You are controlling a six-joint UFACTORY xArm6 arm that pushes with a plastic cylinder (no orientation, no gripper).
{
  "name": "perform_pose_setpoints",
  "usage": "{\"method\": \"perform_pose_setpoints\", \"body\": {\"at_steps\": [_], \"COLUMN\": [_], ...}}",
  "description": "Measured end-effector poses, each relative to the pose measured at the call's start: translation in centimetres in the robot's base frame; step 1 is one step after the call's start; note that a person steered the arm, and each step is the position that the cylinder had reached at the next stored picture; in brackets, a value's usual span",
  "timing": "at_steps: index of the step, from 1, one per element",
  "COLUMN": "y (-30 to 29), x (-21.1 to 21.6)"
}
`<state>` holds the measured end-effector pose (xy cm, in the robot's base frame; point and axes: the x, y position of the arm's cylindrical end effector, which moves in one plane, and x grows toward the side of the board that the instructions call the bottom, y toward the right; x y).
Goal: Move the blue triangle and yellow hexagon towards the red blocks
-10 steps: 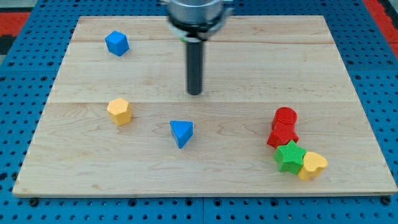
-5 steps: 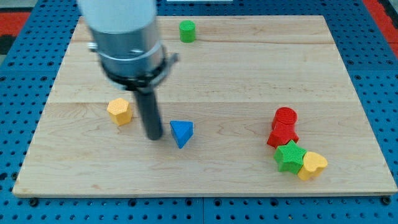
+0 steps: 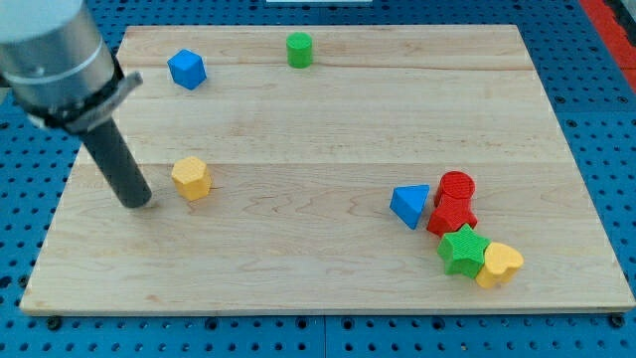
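No gripper, rod only. My tip [image 3: 137, 202] on table [image 3: 298, 278], just left of yellow hexagon [image 3: 191, 178]. Blue triangle [image 3: 409, 205] beside red blocks [image 3: 453, 203].

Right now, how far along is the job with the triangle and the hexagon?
Half done, it seems. The blue triangle sits beside the red blocks. My tip is just to the view's left of the yellow hexagon, not touching it. The hexagon remains far from the reds.

Two blue blocks [image 3: 187, 69], red [image 3: 455, 186], yellow [image 3: 191, 178], green [image 3: 298, 49] (eight total)
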<state>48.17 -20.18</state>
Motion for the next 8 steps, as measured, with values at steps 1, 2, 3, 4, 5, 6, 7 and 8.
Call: {"method": "perform_pose_setpoints", "body": {"at_steps": [1, 2, 3, 4, 5, 6, 7, 8], "y": [10.3, 17.8, 12.6, 20.7, 29.6, 30.0, 29.3, 26.3], "x": [-0.8, -2.0, -4.6, -6.7, -6.5, -7.6, -16.6, -23.4]}}
